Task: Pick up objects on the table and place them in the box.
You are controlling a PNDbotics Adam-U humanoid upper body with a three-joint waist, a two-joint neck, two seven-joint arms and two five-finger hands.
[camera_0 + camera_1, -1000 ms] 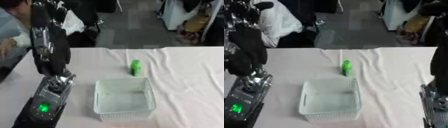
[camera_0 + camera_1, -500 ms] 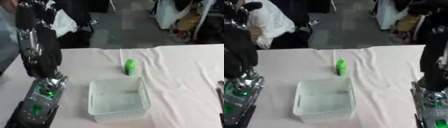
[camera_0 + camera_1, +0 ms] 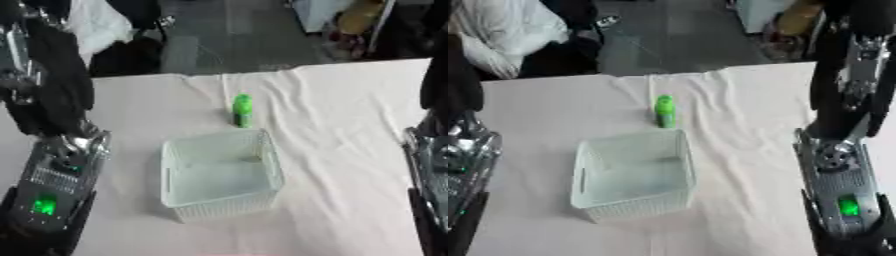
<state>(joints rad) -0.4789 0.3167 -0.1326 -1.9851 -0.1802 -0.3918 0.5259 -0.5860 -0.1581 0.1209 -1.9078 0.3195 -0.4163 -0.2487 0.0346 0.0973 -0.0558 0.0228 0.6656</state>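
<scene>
Bottle (image 3: 242, 110) upright behind box (image 3: 220, 175), well apart from both arms

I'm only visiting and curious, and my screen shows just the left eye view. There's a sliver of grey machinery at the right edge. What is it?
Observer: The right eye view shows much more of it. It is the robot's right arm, a grey panel under a black upper part, standing to the right of the box.
Operator: Does it have a green light like the arm on my left side?
Observer: Yes, a small green light glows low on its panel.
Operator: Is it close to the green bottle?
Observer: No. The right eye view shows bare tablecloth between the arm and the green bottle. Hands show in both views.
</scene>
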